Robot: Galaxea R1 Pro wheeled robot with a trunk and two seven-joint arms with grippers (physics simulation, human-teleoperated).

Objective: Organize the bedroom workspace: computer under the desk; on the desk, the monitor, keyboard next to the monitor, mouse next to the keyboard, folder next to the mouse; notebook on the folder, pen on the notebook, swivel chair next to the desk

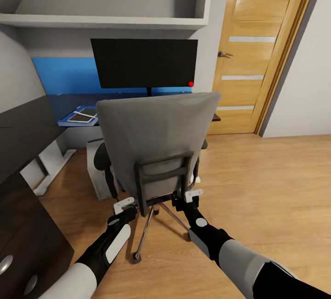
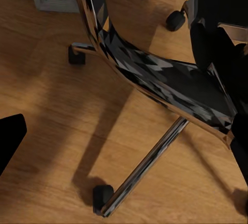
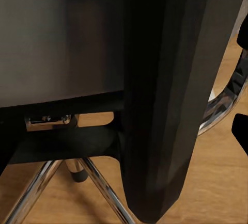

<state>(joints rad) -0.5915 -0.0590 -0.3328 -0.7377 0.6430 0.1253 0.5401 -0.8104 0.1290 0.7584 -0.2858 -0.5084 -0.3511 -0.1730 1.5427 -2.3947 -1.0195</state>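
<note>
The swivel chair (image 1: 158, 138) stands in front of me, its grey back towards me. Behind it the monitor (image 1: 144, 63) stands on the black desk (image 1: 27, 124). At the desk's left lies the blue folder (image 1: 69, 119) with the grey notebook (image 1: 81, 117) on top; a thin white pen (image 1: 90, 115) seems to lie on that. The computer (image 1: 95, 165) stands under the desk. The chair hides the keyboard and mouse. My left gripper (image 1: 125, 205) is open over the chrome base (image 2: 150, 162). My right gripper (image 1: 195, 188) is open around the black back-frame bar (image 3: 165, 105).
The desk's near wing with round-knobbed drawers (image 1: 18, 244) runs along my left. A wooden door (image 1: 257, 50) is at the back right, with bare wood floor (image 1: 266, 188) in front of it. A grey shelf (image 1: 105, 20) hangs above the monitor.
</note>
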